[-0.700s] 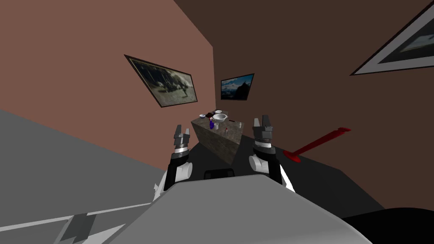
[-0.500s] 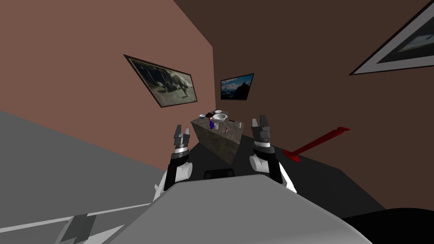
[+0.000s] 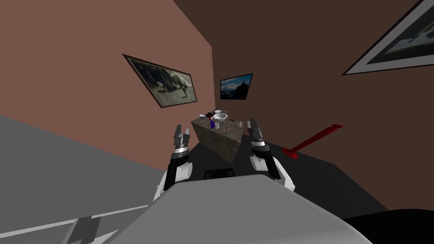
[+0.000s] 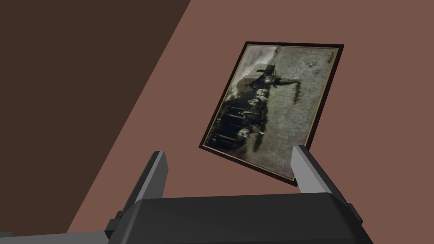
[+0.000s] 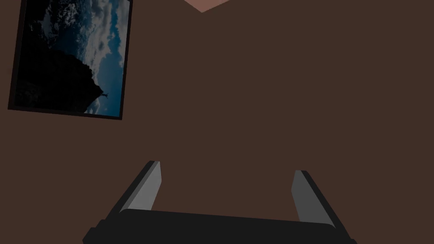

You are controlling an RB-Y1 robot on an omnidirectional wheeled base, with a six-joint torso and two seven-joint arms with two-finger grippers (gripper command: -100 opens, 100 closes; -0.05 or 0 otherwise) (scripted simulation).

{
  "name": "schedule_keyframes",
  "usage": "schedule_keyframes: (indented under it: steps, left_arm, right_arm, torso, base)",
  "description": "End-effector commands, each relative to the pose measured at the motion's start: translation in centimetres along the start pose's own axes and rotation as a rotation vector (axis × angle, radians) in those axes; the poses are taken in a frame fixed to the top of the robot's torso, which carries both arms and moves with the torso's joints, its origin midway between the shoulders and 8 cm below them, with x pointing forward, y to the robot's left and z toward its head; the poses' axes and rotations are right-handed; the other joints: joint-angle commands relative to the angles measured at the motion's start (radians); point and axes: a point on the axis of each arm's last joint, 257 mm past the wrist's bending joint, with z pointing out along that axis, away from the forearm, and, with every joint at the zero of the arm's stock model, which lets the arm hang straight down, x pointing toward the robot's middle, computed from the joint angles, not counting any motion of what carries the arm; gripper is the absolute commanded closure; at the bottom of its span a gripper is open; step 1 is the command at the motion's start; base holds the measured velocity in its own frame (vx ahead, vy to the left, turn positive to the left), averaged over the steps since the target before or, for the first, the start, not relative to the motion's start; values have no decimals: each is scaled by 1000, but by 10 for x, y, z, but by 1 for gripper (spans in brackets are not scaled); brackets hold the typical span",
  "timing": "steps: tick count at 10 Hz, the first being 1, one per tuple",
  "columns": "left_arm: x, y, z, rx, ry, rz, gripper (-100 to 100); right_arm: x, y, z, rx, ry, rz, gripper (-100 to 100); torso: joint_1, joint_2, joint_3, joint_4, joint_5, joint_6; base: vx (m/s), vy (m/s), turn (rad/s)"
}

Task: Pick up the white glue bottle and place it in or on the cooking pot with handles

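Brown walls (image 3: pixel 106 63), counter (image 3: pixel 218 142) ahead: left gripper (image 3: pixel 182 128) and right gripper (image 3: pixel 253 123) both raised short of it, fingers spread wide.

White pot (image 3: pixel 219 117), mottled grey-brown counter (image 3: pixel 218 142)

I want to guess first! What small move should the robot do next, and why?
Probably roll closer to the counter. The pot sits far ahead on it, and the left claw and right claw hang open, empty, well short of it.
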Motion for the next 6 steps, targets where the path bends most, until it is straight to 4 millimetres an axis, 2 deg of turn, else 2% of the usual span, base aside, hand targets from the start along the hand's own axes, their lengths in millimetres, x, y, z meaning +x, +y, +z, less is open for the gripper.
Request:
schedule_keyframes:
  steps: [1, 5, 6]
  left_arm:
    - [0, 0, 0, 0, 0, 0, 0]
    - [0, 0, 0, 0, 0, 0, 0]
    - [0, 0, 0, 0, 0, 0, 0]
  right_arm:
    - [12, -14, -4, 26, 43, -40, -100]
    - [43, -55, -13, 100, 137, -139, -100]
    - [43, -55, -13, 100, 137, -139, -100]
  torso:
    - [0, 0, 0, 0, 0, 0]
    - [2, 1, 1, 0, 0, 0]
    - [2, 1, 1, 0, 1, 0]
  base:
    - [-38, 99, -79]
    - [-49, 117, -84]
    - [-36, 80, -39]
